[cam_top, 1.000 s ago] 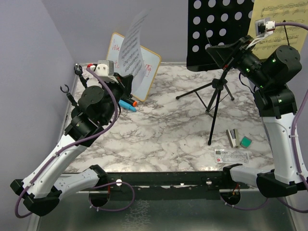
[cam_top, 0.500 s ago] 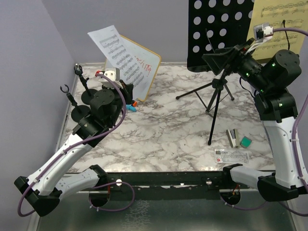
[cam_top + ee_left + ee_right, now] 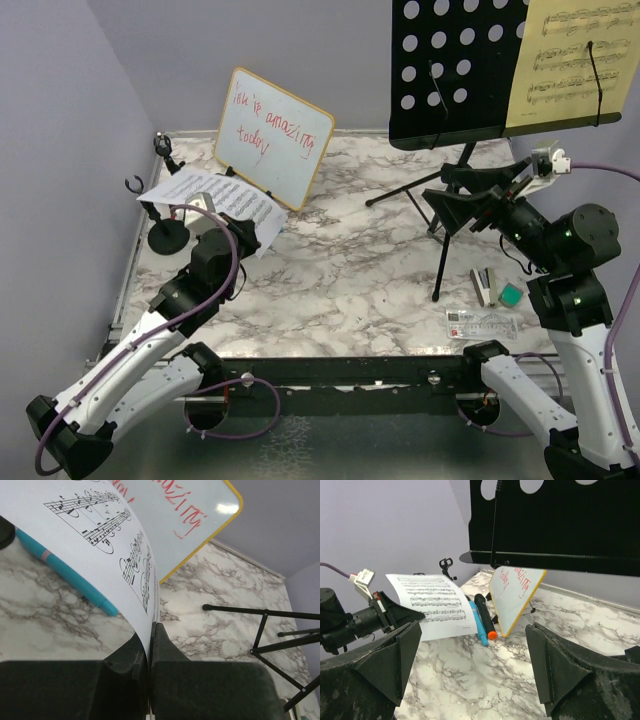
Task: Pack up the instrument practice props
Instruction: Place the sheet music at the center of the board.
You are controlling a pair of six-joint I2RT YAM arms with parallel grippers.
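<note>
At table's left, white printed music sheet is being pinched by closed L gripper — R gripper is being held wide, empty; yellow paper sheet, black perforated stand, mics not yet packed.
</note>
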